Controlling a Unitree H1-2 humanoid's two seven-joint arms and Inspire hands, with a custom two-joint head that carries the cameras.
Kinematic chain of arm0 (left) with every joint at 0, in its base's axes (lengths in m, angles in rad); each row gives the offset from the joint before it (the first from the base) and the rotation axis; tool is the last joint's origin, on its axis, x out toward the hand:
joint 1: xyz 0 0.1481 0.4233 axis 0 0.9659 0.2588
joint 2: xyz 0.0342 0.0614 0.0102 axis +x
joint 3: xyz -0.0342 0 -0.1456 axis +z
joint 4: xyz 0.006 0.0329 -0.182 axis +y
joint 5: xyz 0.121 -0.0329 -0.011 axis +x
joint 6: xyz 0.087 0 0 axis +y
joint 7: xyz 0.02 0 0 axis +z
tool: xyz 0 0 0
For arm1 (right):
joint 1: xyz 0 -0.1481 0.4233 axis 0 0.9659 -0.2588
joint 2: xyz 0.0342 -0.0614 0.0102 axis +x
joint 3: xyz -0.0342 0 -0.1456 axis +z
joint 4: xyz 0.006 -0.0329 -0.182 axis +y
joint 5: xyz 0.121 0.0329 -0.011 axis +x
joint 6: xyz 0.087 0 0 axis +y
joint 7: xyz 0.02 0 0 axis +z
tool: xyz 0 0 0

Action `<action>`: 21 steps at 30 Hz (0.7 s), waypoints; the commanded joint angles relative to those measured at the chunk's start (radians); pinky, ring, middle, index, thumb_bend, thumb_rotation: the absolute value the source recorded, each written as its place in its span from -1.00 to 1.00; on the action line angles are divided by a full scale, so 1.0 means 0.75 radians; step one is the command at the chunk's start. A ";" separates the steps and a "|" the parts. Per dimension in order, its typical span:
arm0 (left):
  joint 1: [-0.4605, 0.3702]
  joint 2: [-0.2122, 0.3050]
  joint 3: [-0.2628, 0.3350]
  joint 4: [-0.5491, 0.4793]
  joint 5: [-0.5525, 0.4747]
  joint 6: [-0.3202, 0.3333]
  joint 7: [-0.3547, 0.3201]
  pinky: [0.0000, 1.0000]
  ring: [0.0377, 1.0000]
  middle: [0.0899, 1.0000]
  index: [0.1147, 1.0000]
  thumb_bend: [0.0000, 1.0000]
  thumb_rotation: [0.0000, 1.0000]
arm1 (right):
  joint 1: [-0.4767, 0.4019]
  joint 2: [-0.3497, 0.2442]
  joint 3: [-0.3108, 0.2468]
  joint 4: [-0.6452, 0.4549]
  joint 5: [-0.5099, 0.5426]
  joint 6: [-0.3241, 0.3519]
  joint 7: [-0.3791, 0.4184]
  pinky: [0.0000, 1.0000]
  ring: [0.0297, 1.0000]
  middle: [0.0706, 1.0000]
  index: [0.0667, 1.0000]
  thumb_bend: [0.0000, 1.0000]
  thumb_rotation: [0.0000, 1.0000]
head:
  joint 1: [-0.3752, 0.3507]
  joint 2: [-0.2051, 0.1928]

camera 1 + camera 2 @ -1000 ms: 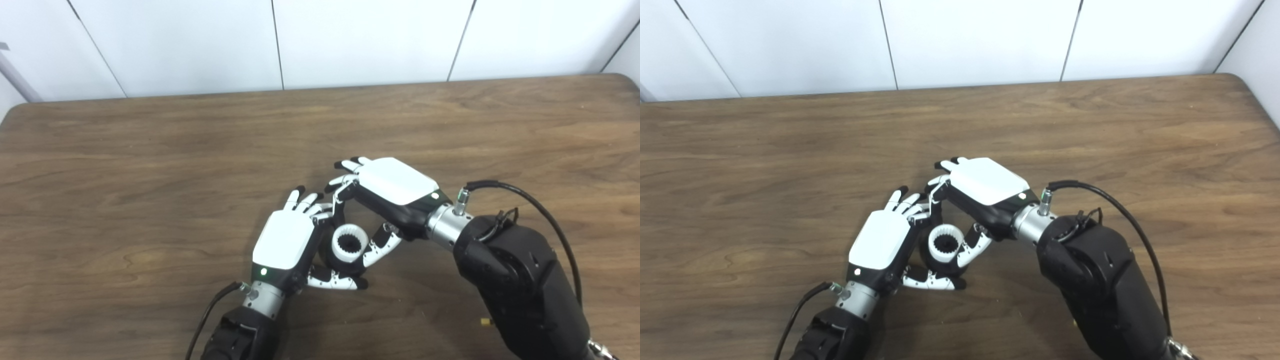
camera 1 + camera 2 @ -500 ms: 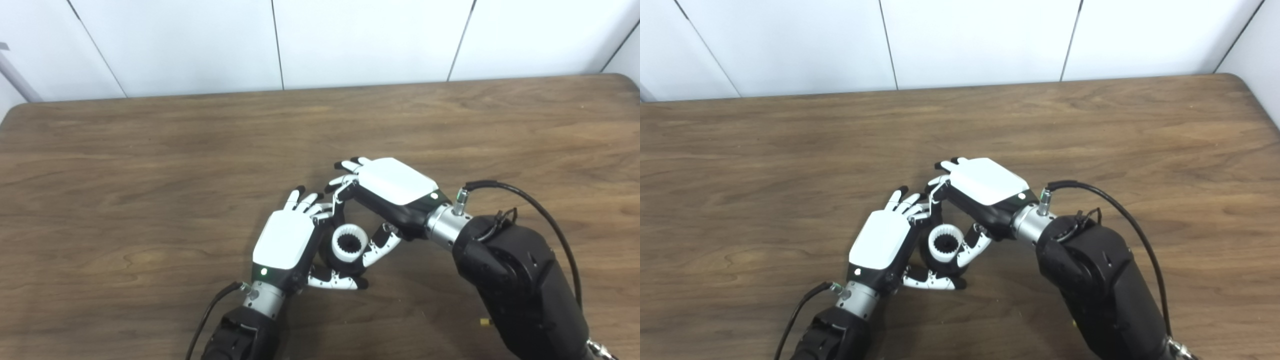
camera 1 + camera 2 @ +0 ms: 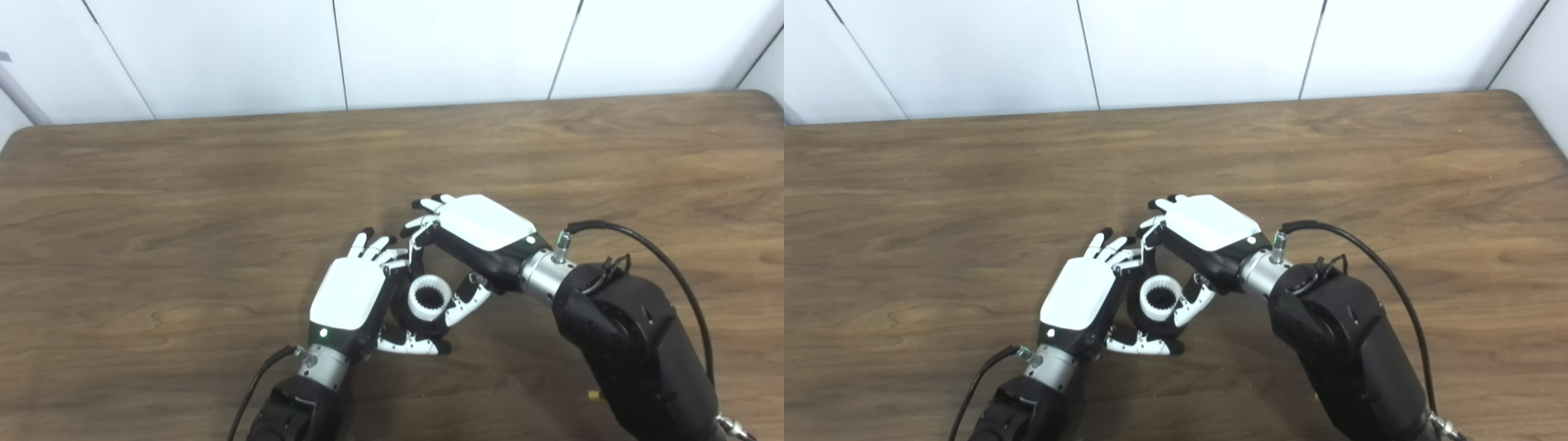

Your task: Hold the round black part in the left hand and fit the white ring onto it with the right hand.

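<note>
While gripped at its rim by the right hand [image 3: 481, 236], white ring [image 3: 429, 297] sits open-face-up on black part [image 3: 401, 315], cupped between curled fingers [image 3: 409, 346] of left hand [image 3: 348, 294], above table [image 3: 184, 245].

Matt grained wood table [image 3: 184, 184]; glossy white plastic on both hands' backs; toothed white ring [image 3: 429, 298] looks plastic.

The table [image 3: 184, 184] is showing brown wood grain. The toothed ring [image 3: 429, 298] is showing white over the round black part [image 3: 401, 315]. The left robot hand [image 3: 355, 294] and right robot hand [image 3: 474, 236] are wearing white backs, black palms and black-tipped fingers.
</note>
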State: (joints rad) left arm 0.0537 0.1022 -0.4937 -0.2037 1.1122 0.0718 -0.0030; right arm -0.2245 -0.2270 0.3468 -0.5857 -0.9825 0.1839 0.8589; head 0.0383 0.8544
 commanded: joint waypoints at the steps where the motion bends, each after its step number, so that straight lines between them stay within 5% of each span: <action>1: 0.000 -0.001 -0.009 -0.008 0.034 0.021 -0.028 1.00 0.80 0.54 -0.16 0.04 -0.90 | -0.025 -0.006 -0.008 -0.011 0.005 -0.027 -0.044 1.00 0.95 0.65 -0.10 0.04 -0.73 | -0.002 0.005; 21: -0.006 -0.002 -0.018 -0.018 0.027 0.028 -0.022 1.00 0.80 0.53 -0.16 0.04 -0.90 | -0.007 -0.015 0.006 -0.005 0.004 -0.038 -0.049 1.00 0.94 0.64 -0.10 0.04 -0.74 | 0.006 0.015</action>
State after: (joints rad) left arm 0.0536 0.1004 -0.5019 -0.2102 1.1145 0.0893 -0.0080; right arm -0.2161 -0.2308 0.3530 -0.5742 -0.9816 0.1776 0.8454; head 0.0414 0.8652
